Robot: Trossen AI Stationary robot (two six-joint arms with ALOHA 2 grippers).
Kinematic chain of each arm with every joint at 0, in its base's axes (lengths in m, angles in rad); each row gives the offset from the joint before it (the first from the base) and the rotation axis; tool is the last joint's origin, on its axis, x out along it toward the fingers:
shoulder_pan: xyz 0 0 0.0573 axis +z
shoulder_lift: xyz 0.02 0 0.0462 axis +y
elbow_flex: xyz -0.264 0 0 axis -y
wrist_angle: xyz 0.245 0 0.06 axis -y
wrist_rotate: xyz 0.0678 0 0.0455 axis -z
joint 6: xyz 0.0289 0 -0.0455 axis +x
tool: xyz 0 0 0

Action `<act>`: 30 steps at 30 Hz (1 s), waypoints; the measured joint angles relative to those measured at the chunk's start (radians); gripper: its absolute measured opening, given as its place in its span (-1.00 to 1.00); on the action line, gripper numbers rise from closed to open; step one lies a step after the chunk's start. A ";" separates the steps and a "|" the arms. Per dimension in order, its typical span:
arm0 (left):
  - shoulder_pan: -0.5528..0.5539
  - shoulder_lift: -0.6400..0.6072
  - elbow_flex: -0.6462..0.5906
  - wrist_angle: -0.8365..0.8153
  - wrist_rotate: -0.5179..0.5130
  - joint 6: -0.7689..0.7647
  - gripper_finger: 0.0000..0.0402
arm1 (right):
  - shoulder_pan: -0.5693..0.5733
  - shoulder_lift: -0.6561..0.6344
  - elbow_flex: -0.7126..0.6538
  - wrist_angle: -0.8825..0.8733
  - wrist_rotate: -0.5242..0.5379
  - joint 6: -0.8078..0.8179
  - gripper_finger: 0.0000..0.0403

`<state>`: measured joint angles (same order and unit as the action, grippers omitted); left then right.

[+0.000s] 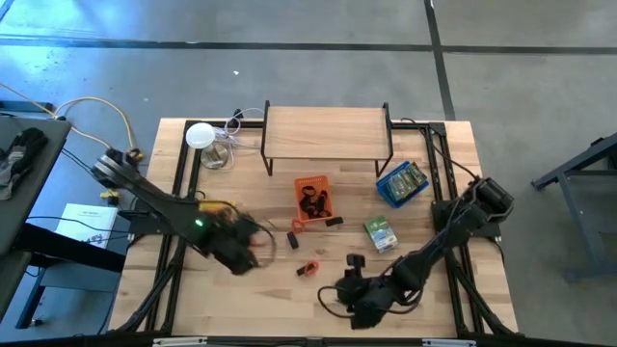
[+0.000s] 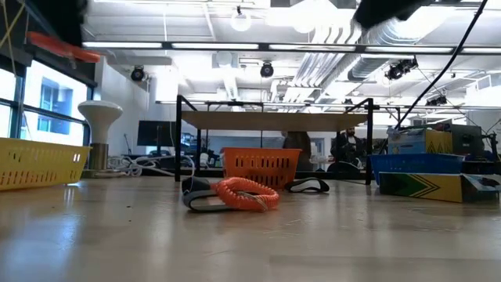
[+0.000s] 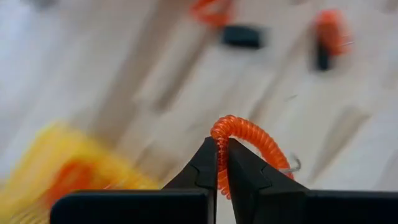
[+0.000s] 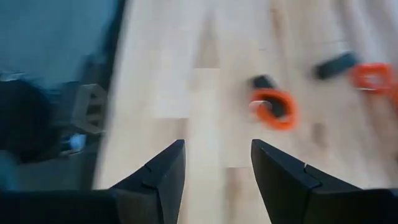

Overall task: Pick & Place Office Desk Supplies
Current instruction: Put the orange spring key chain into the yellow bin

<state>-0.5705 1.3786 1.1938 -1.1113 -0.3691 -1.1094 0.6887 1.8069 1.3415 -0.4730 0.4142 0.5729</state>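
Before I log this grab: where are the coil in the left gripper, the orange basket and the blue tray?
Orange coil (image 3: 245,132): left wrist view, top of its arc above the fingers.
Orange basket (image 1: 310,182): high view, its far rim.
Blue tray (image 1: 388,187): high view, its left wall.

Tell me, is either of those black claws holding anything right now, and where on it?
Yes. The left end effector pinches an orange coiled loop by one side of its coil. The right end effector is open and holds nothing.
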 joint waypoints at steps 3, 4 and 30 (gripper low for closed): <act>0.000 -0.077 -0.004 -0.192 0.000 -0.087 -0.96 | -0.027 0.000 0.000 -0.046 0.022 0.046 -0.15; 0.006 -0.097 -0.012 -0.239 0.000 -0.098 -0.96 | -0.034 0.000 0.000 -0.063 0.022 0.063 -0.15; 0.270 -0.303 -0.370 -0.124 0.251 -0.005 -0.72 | -0.041 0.000 0.000 -0.195 0.022 0.031 -0.15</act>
<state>-0.3010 1.0755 0.8234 -1.2354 -0.1184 -1.1145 0.6479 1.8069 1.3415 -0.6684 0.4366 0.6040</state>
